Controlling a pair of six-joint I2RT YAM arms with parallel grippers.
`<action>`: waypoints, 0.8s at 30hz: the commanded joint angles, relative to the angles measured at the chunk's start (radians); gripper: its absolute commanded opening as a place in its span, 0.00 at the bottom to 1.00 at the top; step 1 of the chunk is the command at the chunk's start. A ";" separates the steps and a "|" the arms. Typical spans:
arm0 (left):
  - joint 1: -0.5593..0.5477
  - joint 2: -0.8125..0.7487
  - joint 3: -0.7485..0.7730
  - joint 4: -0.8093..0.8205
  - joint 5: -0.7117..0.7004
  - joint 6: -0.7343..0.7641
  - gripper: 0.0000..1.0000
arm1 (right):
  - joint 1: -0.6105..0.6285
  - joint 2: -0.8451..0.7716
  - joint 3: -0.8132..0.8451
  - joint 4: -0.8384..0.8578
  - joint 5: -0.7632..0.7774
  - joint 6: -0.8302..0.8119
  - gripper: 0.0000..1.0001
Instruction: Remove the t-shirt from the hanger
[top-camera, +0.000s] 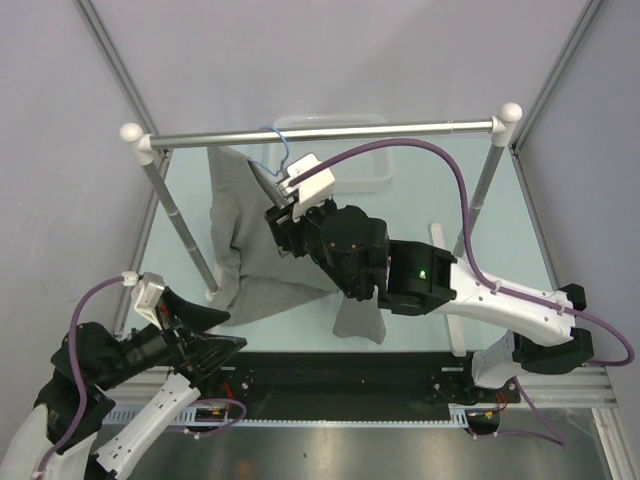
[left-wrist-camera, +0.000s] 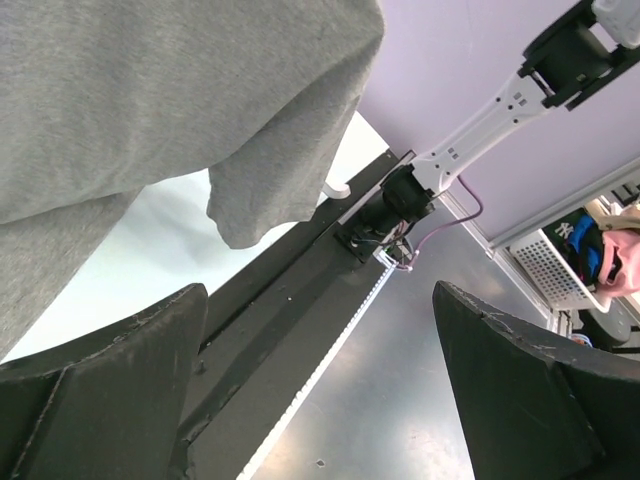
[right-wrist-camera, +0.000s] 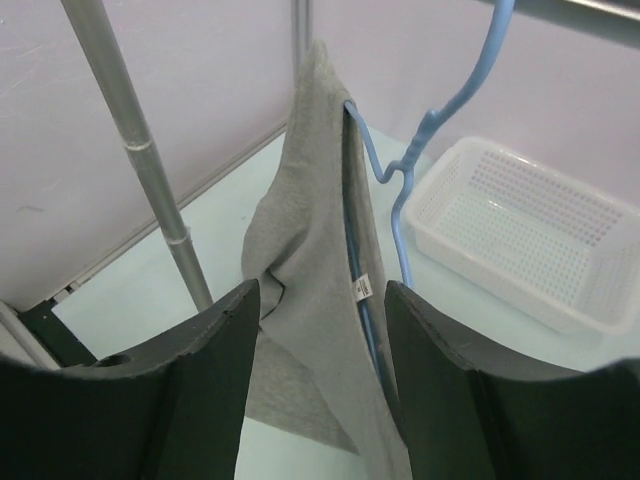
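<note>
The t-shirt (top-camera: 245, 230) hangs on the light-blue hanger (right-wrist-camera: 428, 120), whose hook is over the silver rail (top-camera: 330, 130); its lower folds sag towards the desk (top-camera: 510, 250) and appear to rest there. It is soft, floppy cloth, light for its size, so I judge it will not keep any shape. It should stretch and bunch when pulled, and slide over the thin wire rather than lift off cleanly. The hanger itself looks light and free to swing or unhook from the rail if the cloth is tugged sideways. The right claw (right-wrist-camera: 320, 300) is up at the shoulder of the shirt, jaws about half open with a fold of grey cloth hanging between them, not closed on it. A pinch there, on the doubled fabric near the neck just beside the wire, seems the best hold, provided the wire stays out of the bite. The left claw (left-wrist-camera: 320, 300) sits low under the hem, jaws spread and holding nothing. A white basket (right-wrist-camera: 520, 225) stands behind on the desk
</note>
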 joint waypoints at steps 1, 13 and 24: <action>-0.008 0.029 -0.012 0.016 -0.007 0.009 1.00 | -0.011 -0.076 -0.021 -0.059 0.047 0.095 0.58; -0.008 0.152 -0.003 0.148 0.010 -0.021 1.00 | -0.054 -0.184 -0.070 -0.208 -0.007 0.204 0.59; -0.008 0.447 0.213 0.422 -0.058 -0.159 0.94 | -0.051 -0.342 -0.251 -0.328 -0.045 0.356 0.75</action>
